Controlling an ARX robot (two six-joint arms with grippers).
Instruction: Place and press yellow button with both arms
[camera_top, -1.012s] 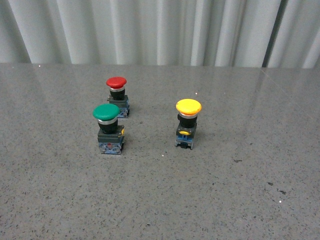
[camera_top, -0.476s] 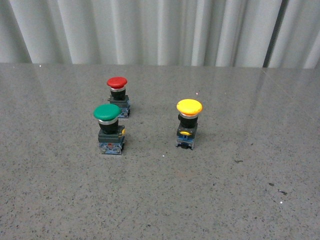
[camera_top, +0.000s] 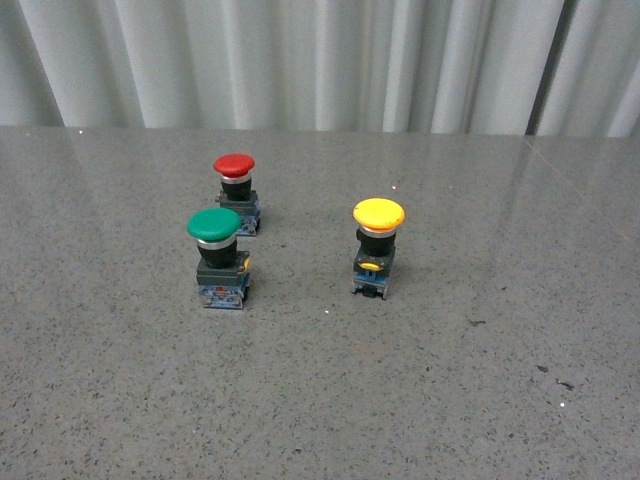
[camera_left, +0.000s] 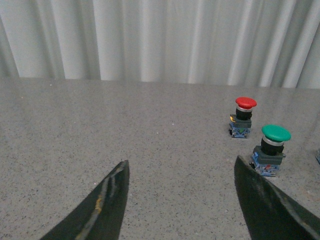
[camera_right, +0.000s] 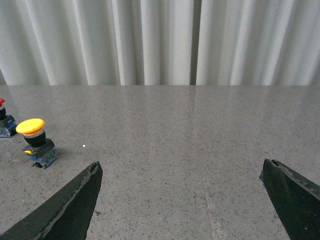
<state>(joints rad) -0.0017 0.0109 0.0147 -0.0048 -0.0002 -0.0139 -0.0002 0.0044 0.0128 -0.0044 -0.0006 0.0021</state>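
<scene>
The place looks like a robotics lab or test booth rather than a home. A grey speckled, stone-like tabletop (camera_top: 450, 400) fills the foreground. A white pleated curtain (camera_top: 300, 60) closes off the whole rear like a plain backdrop. On the tabletop stand three loose industrial push buttons: the yellow button (camera_top: 377, 245), a green-capped button (camera_top: 218, 255) and a red-capped button (camera_top: 236, 190).

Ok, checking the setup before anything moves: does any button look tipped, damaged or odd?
Nothing stands out. The yellow button, green button and red button all stand upright, caps up, apart from one another on the table.
</scene>
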